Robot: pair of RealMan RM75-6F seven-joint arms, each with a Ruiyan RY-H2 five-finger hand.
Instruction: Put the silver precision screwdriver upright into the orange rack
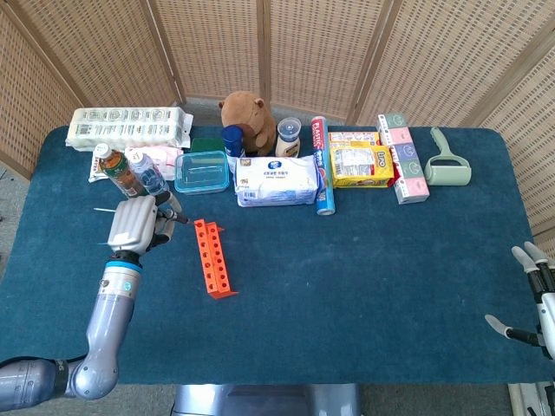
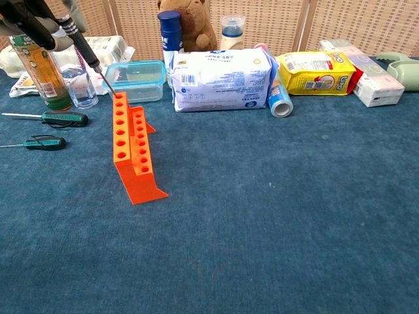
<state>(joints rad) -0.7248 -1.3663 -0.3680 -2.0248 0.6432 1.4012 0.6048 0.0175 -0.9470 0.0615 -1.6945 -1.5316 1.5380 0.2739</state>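
my left hand [image 1: 132, 227]: clasps the slim silver precision screwdriver [image 2: 85, 50] by its handle, tilted, tip at the far end hole of the orange plastic stepped rack [image 2: 131, 149], ready to seat. my right hand [image 1: 536, 299]: idle, fingers apart, holding nothing.

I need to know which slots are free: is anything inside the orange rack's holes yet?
The rack holds nothing standing. Only the screwdriver tip, held tilted by the left hand, meets its farthest hole. Every other hole looks empty; their bottoms are not visible.
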